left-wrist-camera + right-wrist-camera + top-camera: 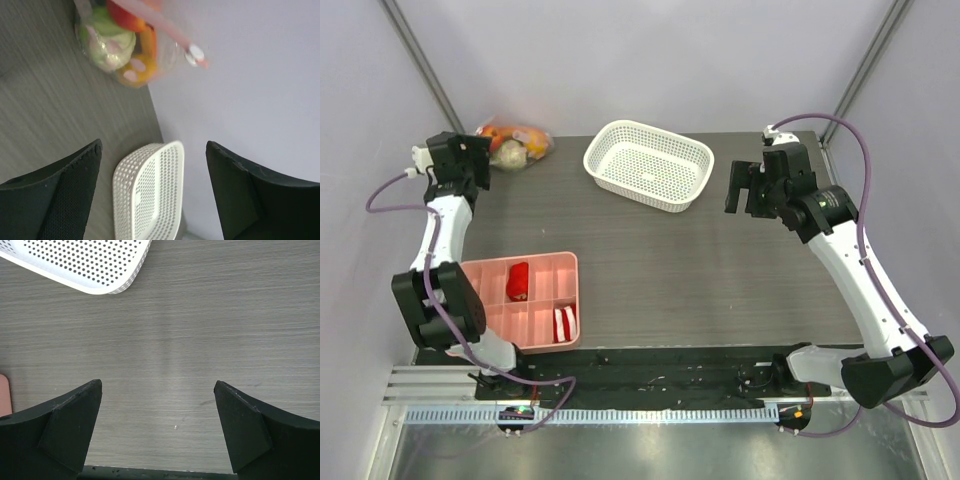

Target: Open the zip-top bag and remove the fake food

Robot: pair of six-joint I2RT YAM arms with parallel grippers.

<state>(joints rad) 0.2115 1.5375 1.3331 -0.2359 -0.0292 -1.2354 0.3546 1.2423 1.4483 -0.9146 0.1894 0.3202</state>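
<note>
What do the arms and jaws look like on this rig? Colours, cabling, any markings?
The left arm and right arm both have white links with black joint housings and black bases. A purple cable loops along each arm. The left gripper and right gripper are black, with matte, wedge-shaped jaws. No markings are visible.

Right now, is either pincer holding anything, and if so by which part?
Nothing is held. The left pincer is open, with the zip-top bag lying ahead of it, untouched; the right pincer is open above the table.
</note>
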